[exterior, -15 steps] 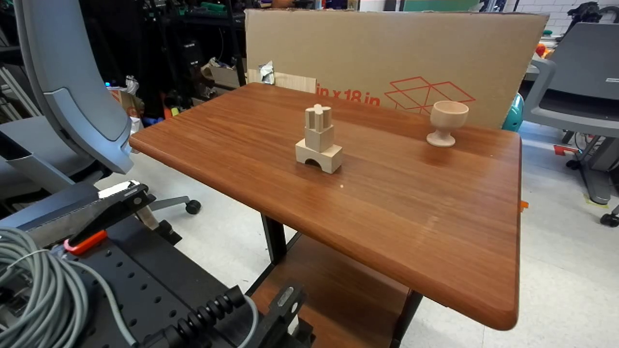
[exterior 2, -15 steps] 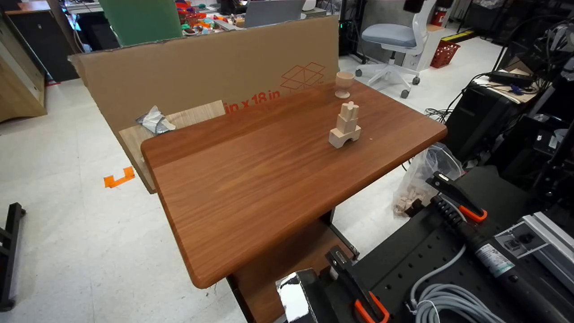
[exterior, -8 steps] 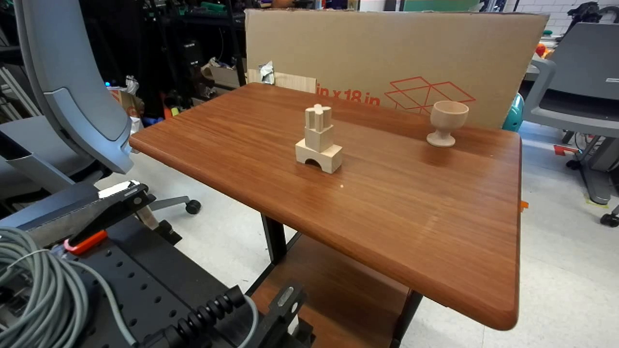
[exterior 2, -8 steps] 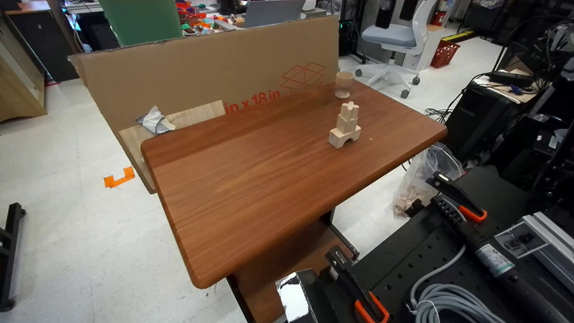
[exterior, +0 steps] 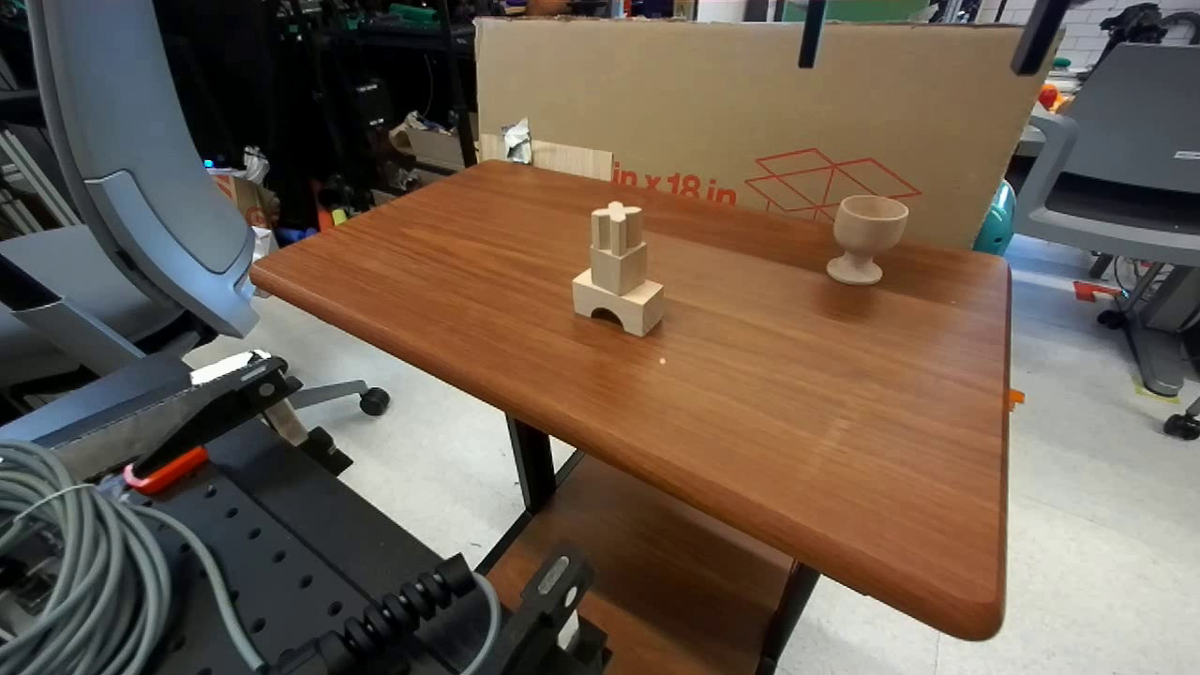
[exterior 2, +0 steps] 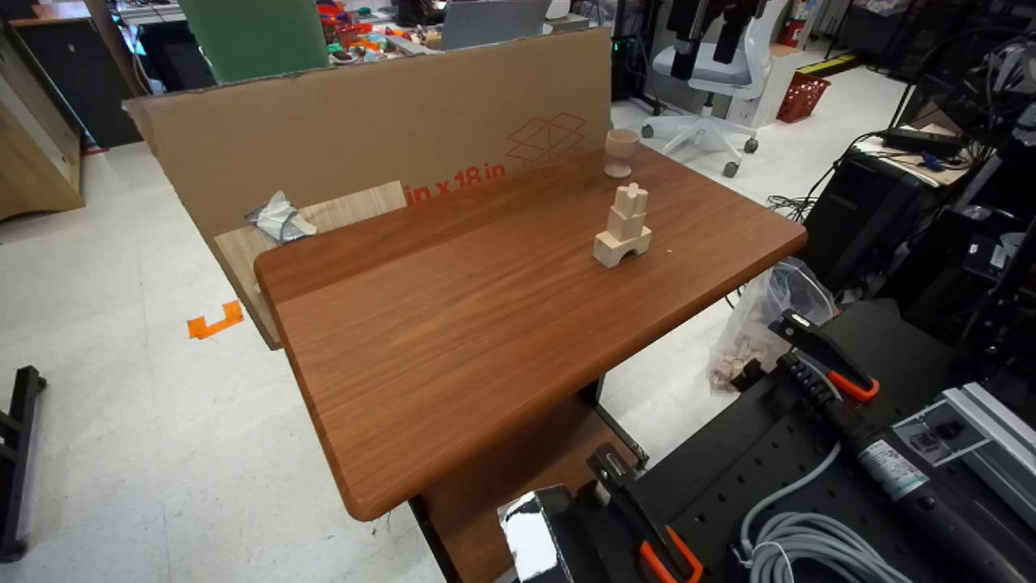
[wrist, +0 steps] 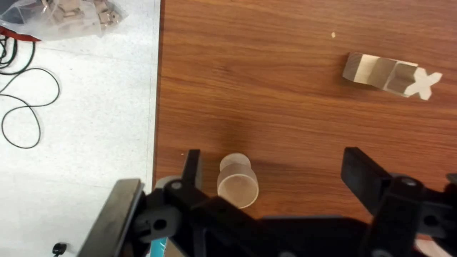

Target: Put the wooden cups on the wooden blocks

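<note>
One light-tan wooden cup [exterior: 870,230] stands upright on the brown table near the cardboard, in both exterior views [exterior 2: 622,146]. The stack of pale wooden blocks [exterior: 621,274] stands apart from it: an arched base, a cube, and an X-shaped piece on top. It also shows in an exterior view [exterior 2: 623,231] and the wrist view [wrist: 387,73]. My gripper [exterior: 919,64] is open and empty, high above the cup, also in an exterior view [exterior 2: 702,66]. In the wrist view the cup [wrist: 237,182] appears between my open fingers [wrist: 273,151], closer to the left one.
A large cardboard sheet [exterior: 731,103] stands upright along the table's far edge, close behind the cup. The brown table [exterior: 797,422] has a rounded edge [exterior 2: 526,413]. A grey chair [exterior: 141,169] stands beside the table. A clear plastic bag [exterior 2: 769,324] lies on the floor.
My gripper has come down from above; its fingertips now show at the top of both exterior views. The cup and the blocks have not moved.
</note>
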